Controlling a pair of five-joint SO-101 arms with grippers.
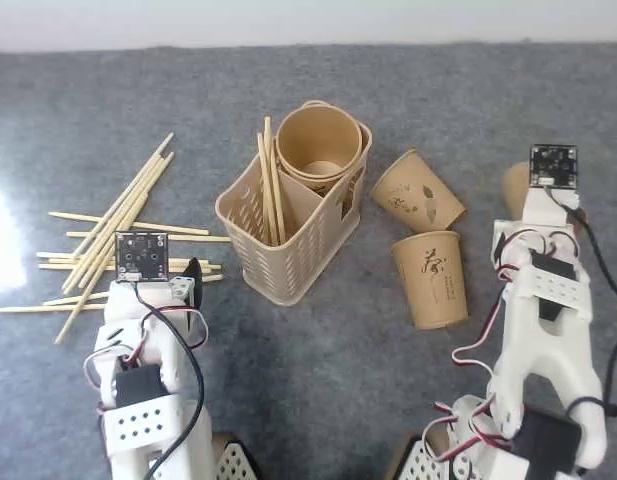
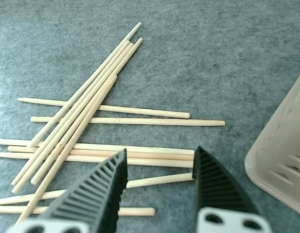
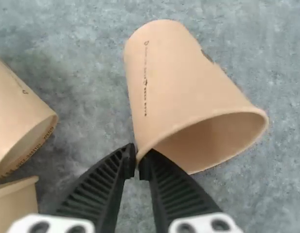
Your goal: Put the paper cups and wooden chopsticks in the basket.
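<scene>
A tan slotted basket [image 1: 250,222] holds nested paper cups [image 1: 318,140] in one compartment and a few chopsticks [image 1: 271,185] in another. Loose wooden chopsticks [image 1: 118,230] [image 2: 91,121] lie scattered to its left. My left gripper [image 1: 188,272] [image 2: 159,160] hangs open just above them, with nothing between its fingers. Two paper cups [image 1: 418,192] [image 1: 430,278] lie on their sides right of the basket. A third cup [image 1: 514,188] [image 3: 184,92] lies farther right. My right gripper [image 3: 136,156] is shut, pinching that cup's rim.
Grey carpet-like cloth [image 1: 468,90] covers the table. The basket's wall [image 2: 286,160] stands close beside my left gripper. Both arm bases [image 1: 148,420] [image 1: 548,400] sit at the near edge. A second cup [image 3: 18,121] lies next to the right gripper.
</scene>
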